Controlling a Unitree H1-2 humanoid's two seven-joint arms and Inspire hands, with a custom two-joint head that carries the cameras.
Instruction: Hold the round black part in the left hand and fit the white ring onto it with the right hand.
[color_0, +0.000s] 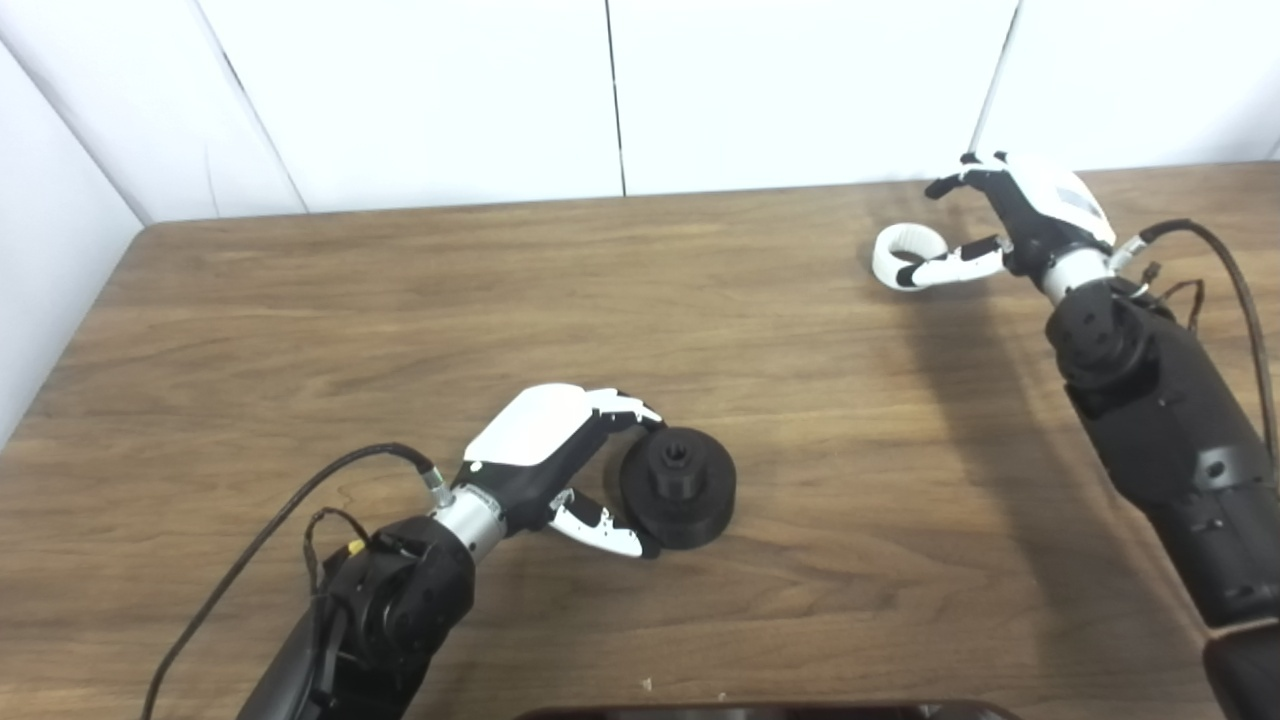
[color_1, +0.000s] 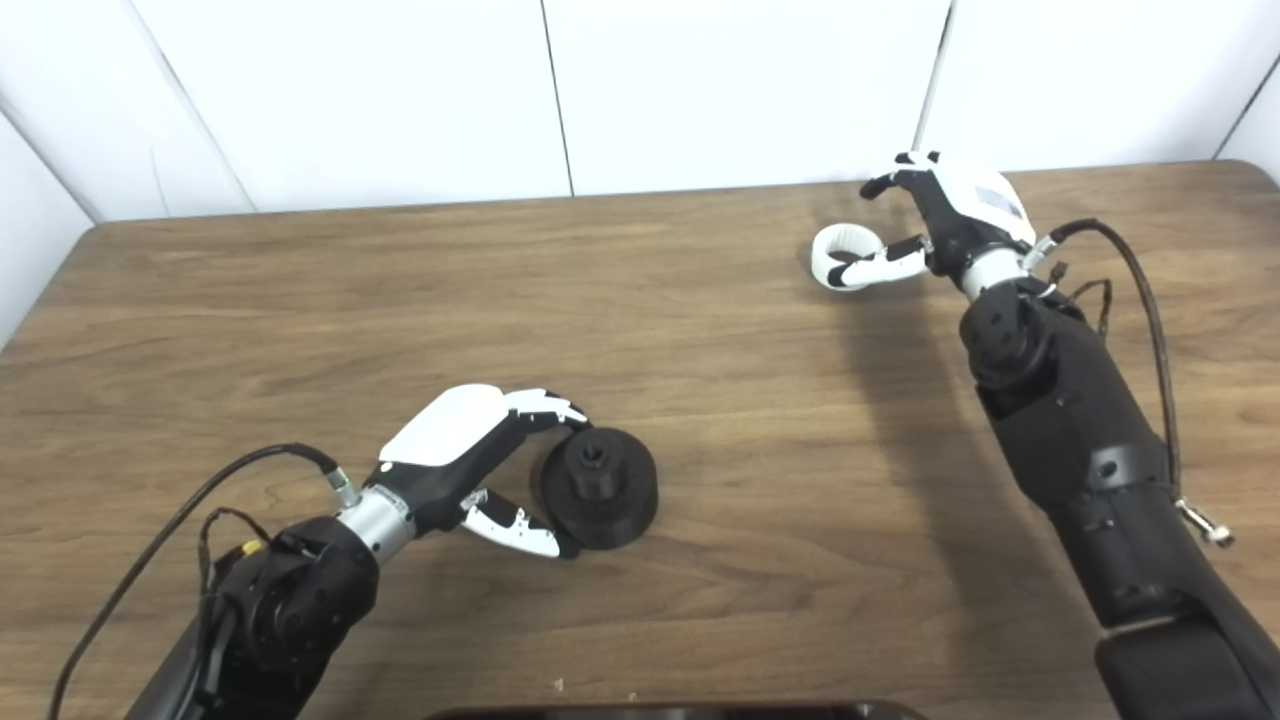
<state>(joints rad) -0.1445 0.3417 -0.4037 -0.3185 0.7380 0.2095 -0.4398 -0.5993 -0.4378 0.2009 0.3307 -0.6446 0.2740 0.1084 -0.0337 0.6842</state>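
Observation:
The round black part (color_0: 680, 487), a thick disc with a raised hub, lies flat on the wooden table (color_0: 640, 320) near the front middle. My left hand (color_0: 560, 460) sits just left of it. Its fingers (color_0: 630, 405) curve over the part's far-left rim and its thumb (color_0: 600, 525) reaches the near-left rim, so it brackets the part without a closed grip. The white ring (color_0: 905, 250) lies at the far right. My right hand (color_0: 1030, 215) is beside it and open, with the thumb (color_0: 955, 267) along the ring's near side and the fingers (color_0: 955, 180) raised above.
White wall panels stand behind the table's far edge (color_0: 620, 197). A dark object's edge (color_0: 760, 710) shows at the bottom of the picture. Cables loop off both forearms. Bare wood separates the two hands.

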